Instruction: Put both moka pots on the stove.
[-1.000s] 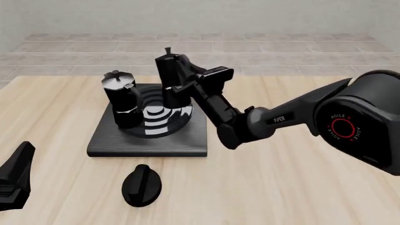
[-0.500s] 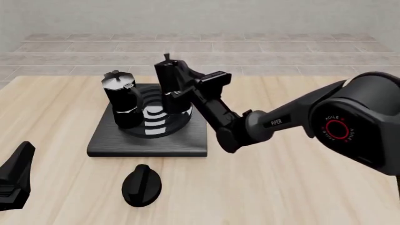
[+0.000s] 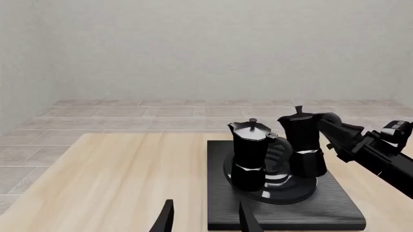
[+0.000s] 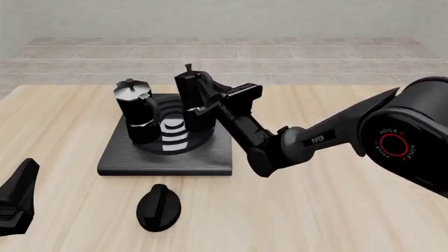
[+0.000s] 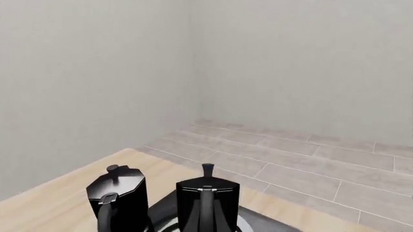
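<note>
Standing on the burner rings, the second moka pot [image 4: 192, 101] is seen at the right gripper [image 4: 203, 102], with its base looking slightly tilted on the stove [image 4: 166, 156], though contact under the base can't be confirmed. Compared w/ half a sec ago, the pot and gripper are found shifted only slightly, so the lowering appears finished or nearly so; a sec ago much the same pose was held. The first moka pot [image 4: 136, 112] is placed just beside it, to the gripper's left in the front view, upright on the rings, w/ a gap between the two pots visible in the left wrist view. The right gripper's fingers appear closed around the second pot at handle height, but whether the grip is being eased can't be told. In the right wrist view both lids are seen below the camera. The left gripper [image 3: 203, 220] is kept well apart, fingers parted, nothing held. The round knob [image 4: 159, 207] is left untouched on the table [image 4: 336, 210] near the stove's front edge. Judged from this, only release and retreat remain.
</note>
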`<act>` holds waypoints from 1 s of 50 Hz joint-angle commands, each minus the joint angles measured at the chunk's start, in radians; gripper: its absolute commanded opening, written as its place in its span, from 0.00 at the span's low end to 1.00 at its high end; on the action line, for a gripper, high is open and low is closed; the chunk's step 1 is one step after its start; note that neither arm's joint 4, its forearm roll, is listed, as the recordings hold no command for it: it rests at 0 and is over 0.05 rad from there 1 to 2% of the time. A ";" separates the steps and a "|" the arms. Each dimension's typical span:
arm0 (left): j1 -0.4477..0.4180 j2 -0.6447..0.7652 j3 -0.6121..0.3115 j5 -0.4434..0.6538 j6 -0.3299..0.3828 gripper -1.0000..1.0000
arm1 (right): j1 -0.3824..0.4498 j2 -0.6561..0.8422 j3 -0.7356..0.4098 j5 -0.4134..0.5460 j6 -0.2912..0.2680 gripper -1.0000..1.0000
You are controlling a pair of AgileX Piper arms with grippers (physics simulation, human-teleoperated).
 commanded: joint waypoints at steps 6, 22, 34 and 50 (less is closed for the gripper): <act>0.000 0.000 0.000 0.000 0.000 1.00 | 0.003 -0.064 0.140 -0.005 -0.011 0.00; 0.000 0.000 0.000 0.000 0.000 1.00 | -0.039 -0.213 0.248 0.091 0.025 1.00; 0.000 0.000 0.000 0.000 0.000 1.00 | -0.044 -0.247 0.237 0.147 0.021 1.00; 0.000 0.000 0.000 0.000 0.000 1.00 | -0.036 -0.305 0.244 0.190 0.022 1.00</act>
